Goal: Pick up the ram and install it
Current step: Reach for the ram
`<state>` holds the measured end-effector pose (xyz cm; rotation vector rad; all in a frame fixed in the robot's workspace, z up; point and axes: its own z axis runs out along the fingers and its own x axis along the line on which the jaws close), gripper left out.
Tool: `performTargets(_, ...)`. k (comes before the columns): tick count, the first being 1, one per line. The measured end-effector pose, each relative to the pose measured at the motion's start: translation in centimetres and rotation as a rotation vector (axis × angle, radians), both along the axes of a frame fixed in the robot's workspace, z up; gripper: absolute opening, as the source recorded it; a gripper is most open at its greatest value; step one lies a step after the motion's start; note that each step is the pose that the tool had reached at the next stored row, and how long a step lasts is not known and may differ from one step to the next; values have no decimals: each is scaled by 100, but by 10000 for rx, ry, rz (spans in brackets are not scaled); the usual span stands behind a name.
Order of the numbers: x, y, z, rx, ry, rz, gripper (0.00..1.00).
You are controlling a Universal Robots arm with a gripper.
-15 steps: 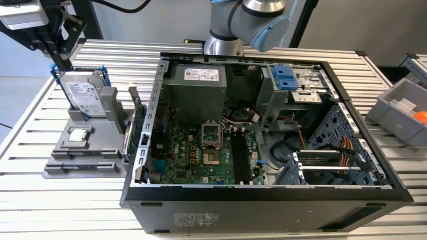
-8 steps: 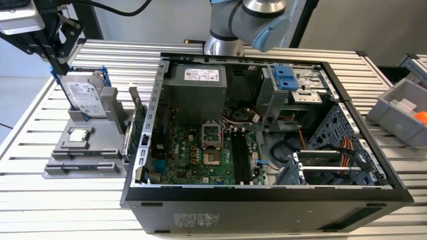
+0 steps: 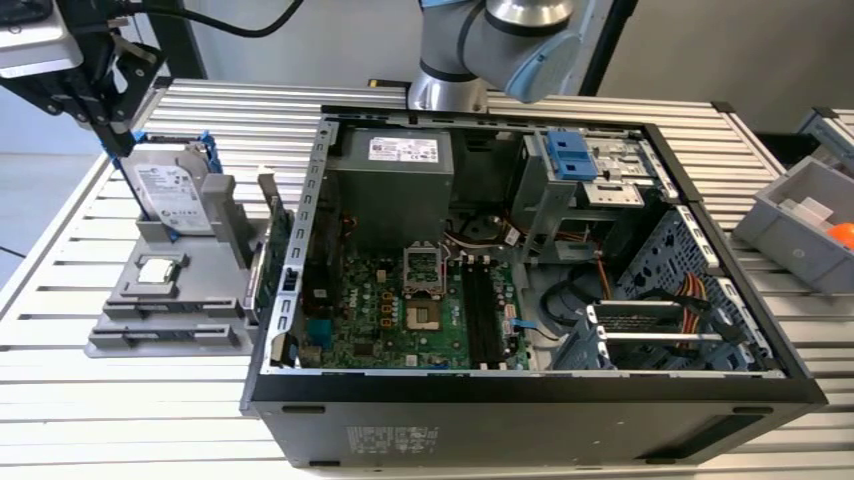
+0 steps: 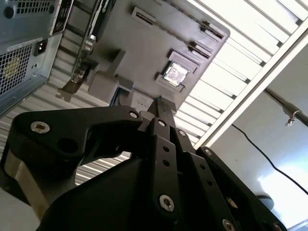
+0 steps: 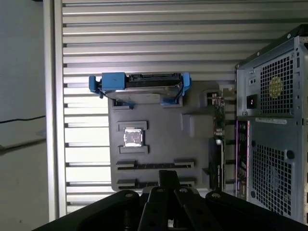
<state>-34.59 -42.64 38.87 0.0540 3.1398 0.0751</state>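
My gripper [image 3: 114, 122] hangs at the exterior view's far left, above the back of the grey parts holder [image 3: 160, 338] and well clear of the open computer case [image 3: 534, 400]. In both wrist views the black fingers are closed together. The holder's long slots [image 5: 154, 165] each hold a thin dark ram stick. The motherboard's black memory slots [image 3: 478, 310] lie inside the case, right of the processor socket.
A silver hard drive in a blue frame [image 3: 174, 195] stands on the holder below the gripper. A small chip [image 3: 158, 268] sits in front of it, and a green card [image 3: 274, 250] stands by the case wall. A grey bin [image 3: 801, 225] is at the right.
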Motion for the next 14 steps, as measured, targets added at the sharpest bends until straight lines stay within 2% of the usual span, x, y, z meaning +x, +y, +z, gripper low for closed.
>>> performTargets(9,-5,-98,-5,0,1,0,0)
performTargets(14,-9,-172,-8,0,0,0,0)
